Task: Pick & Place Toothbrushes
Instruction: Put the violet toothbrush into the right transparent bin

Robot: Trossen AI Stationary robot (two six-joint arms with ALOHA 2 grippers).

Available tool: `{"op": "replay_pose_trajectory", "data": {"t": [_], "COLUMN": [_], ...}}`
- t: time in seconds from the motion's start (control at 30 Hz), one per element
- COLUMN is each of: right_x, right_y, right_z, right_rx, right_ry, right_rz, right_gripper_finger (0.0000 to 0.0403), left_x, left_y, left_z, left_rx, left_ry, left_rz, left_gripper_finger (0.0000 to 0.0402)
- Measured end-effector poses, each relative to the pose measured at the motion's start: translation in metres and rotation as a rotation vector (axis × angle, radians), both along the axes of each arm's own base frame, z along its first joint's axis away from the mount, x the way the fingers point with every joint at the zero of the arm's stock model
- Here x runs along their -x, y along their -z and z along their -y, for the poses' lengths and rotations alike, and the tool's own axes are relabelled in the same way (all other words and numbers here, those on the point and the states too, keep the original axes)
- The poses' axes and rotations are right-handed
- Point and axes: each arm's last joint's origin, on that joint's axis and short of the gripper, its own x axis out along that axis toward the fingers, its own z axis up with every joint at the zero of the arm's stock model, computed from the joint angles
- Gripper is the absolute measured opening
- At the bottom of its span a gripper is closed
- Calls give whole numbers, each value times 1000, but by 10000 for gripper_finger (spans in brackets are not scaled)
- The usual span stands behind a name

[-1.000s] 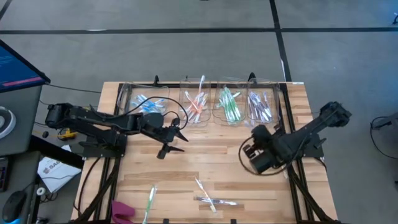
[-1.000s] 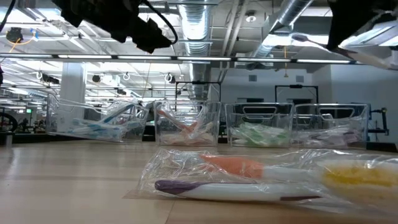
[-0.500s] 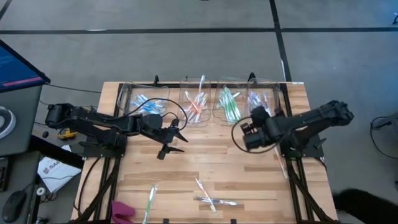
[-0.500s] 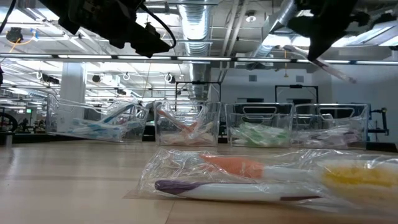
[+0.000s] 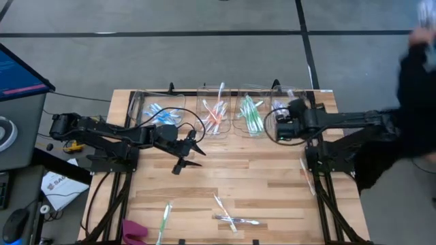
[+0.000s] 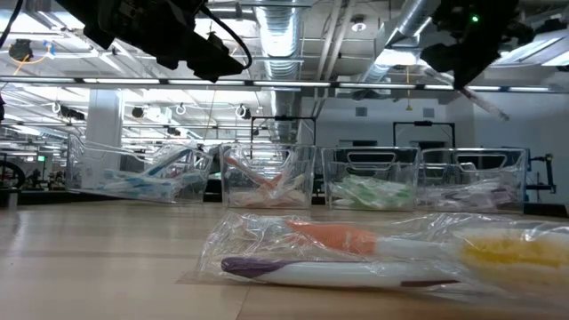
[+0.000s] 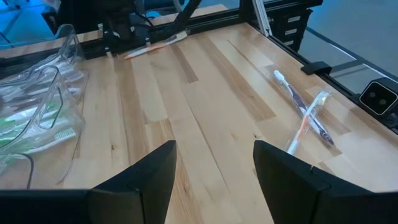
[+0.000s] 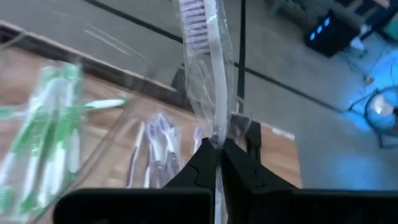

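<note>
Fingers of the right gripper (image 8: 216, 163) are pinched shut on a slim purple-bristled toothbrush sealed in a clear plastic sleeve (image 8: 208, 68), held above the clear plastic bin of purple toothbrushes (image 5: 285, 114) at the far right of the row. The left gripper (image 5: 193, 153) is held with its fingers (image 7: 140, 180) spread and nothing between them, over the bare boards near the table's middle.

Going down in size, a pale wooden plank table (image 5: 225, 184), matt and grained, is seen first. Along its far edge four clear, thin-walled, glossy bins are lined up, filled by colour: blue (image 5: 158, 113), orange-red (image 5: 215, 114), green (image 5: 250, 113) and purple. On the near boards a few wrapped brushes (image 5: 231, 218) remain crossed over each other, with a green one (image 5: 164, 219) apart to the left; beside that, at the table's near edge, a small pink object (image 5: 134, 231) is seen.

Each brush is judged very light, stiff along the handle, and slippery because of the crinkled film around it. A hold across the handle's middle is judged safest, since loose film at the ends could slide or tear free. Little fragility is expected.
</note>
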Motion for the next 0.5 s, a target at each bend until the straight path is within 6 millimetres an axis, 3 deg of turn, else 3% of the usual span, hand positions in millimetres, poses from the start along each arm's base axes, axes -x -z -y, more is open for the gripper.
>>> {"op": "replay_pose_trajectory", "data": {"t": [0.17, 0.37, 0.5], "right_x": [22, 27, 30], "right_y": [18, 41, 52], "right_z": [4, 16, 31], "right_rx": [-1, 12, -70], "right_ry": [31, 10, 38], "right_rz": [154, 278, 274], "right_gripper_finger": [0, 0, 0], "left_x": [0, 0, 0], "left_y": [0, -1, -1], "left_z": [0, 0, 0], "left_rx": [-13, -23, -17], "left_ry": [6, 11, 8], "left_rz": [4, 15, 13], "left_gripper_finger": [209, 209, 209]}}
